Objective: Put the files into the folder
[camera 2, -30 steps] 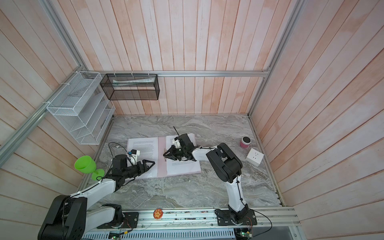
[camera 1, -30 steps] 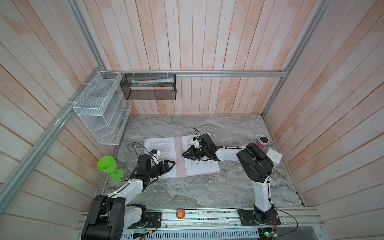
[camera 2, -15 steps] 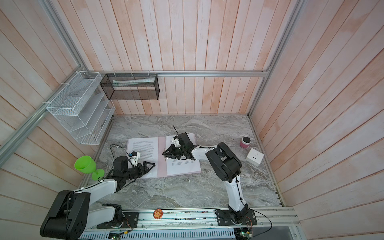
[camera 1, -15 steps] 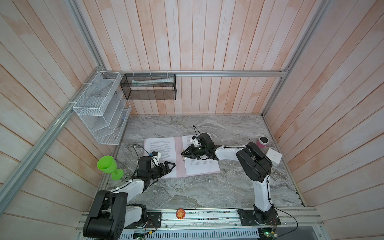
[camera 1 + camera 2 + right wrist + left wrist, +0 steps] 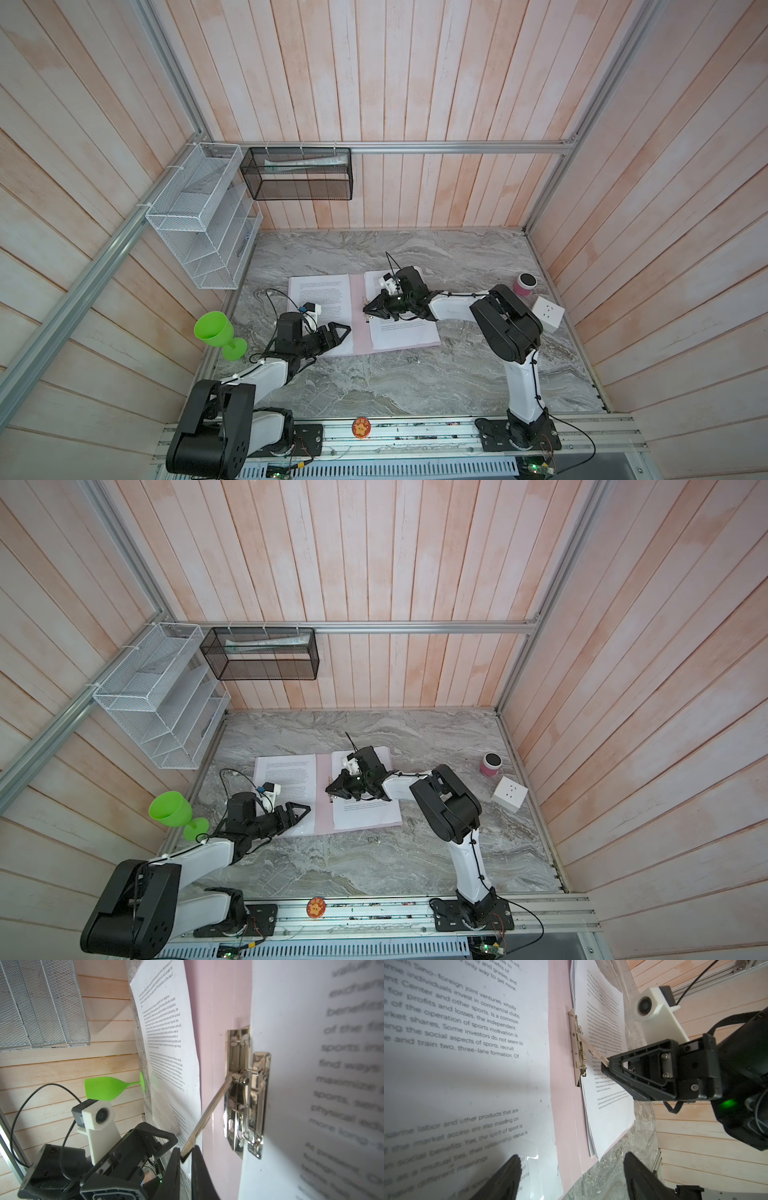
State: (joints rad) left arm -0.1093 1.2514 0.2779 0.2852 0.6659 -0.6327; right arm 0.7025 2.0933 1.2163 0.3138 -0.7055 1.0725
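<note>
Both covers of the pink folder [image 5: 357, 291] lay open on the marble tabletop [image 5: 415, 374], files [image 5: 322, 297] on each. The right gripper [image 5: 186, 1152] pinched the clip's lever [image 5: 209, 1109]; the left gripper [image 5: 571, 1159] hung nearby, fingers apart.

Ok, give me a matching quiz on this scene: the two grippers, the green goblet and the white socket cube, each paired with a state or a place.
Things:
1. right gripper
2. left gripper
3. green goblet
4. white socket cube

States or places:
A. open
B. standing at the left edge of the table
C. shut on the clip lever
D. beside the pink cup

Pairs: 1-C, 2-A, 3-B, 4-D.
</note>
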